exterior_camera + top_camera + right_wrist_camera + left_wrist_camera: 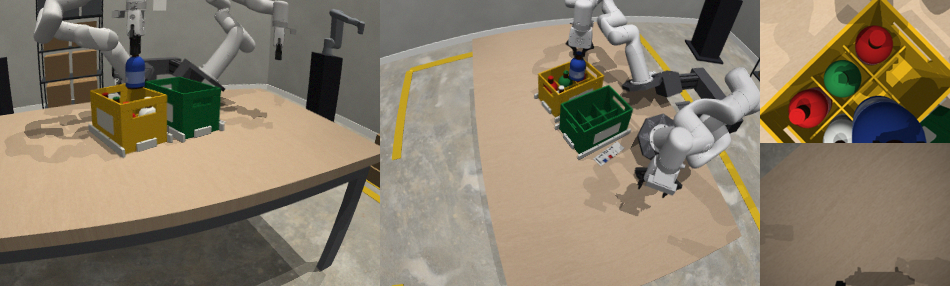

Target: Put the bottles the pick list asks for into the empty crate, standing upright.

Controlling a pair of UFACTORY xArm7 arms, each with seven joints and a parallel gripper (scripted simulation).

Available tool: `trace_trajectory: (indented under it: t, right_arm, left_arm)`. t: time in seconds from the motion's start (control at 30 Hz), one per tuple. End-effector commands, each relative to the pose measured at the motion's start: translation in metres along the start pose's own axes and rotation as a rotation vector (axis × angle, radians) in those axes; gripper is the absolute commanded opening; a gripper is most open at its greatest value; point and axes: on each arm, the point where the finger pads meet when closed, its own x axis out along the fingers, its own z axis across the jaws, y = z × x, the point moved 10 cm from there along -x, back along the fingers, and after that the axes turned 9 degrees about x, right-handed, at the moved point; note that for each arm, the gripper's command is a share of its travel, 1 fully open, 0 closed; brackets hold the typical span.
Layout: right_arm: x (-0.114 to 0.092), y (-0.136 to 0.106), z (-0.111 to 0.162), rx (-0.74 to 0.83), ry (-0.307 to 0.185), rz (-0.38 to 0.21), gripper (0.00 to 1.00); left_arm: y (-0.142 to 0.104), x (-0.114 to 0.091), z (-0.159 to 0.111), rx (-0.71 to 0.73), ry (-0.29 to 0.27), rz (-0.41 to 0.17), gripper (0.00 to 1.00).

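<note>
Blue bottle [578, 70] [135, 73] [887, 124]: upright above the yellow crate [564, 101] [142, 125] [788, 84], clamped in my right gripper [579, 52] [135, 54]
Green crate [595, 131] [200, 111] [941, 120]: beside it, no bottles visible
Left gripper [658, 189] [278, 52]: wide apart

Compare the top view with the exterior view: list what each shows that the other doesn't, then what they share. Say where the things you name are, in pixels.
Only the top view: the paper pick list [609, 154] beside the green crate [580, 137] [202, 120], and that crate's inner dividers.

Only the exterior view: cardboard boxes [57, 65] on shelving behind the table, and a table leg [342, 225].

Both: the green crate, the yellow crate [549, 101] [145, 132], the right tool [579, 52] [135, 54] holding a blue bottle [578, 70] [135, 70], and the left tool [653, 190] [278, 54] away from both crates.
</note>
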Motion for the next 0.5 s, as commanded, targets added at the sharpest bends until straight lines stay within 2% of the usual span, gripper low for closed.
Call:
trace_trajectory:
  t: [0.0, 0.27, 0.47]
  right_arm:
    - [-0.002, 0.0, 0.0, 0.0, 0.001, -0.002, 0.0]
    - [-0.003, -0.001, 0.002, 0.0, 0.001, -0.002, 0.0]
    - [-0.003, -0.004, 0.013, 0.0, 0.001, -0.002, 0.0]
  left_arm:
    - [0.001, -0.001, 0.0, -0.001, -0.001, 0.003, 1.0]
    - [0.001, -0.001, 0.0, -0.001, -0.001, 0.003, 1.0]
    - [0.001, -0.001, 0.0, -0.001, -0.001, 0.003, 1.0]
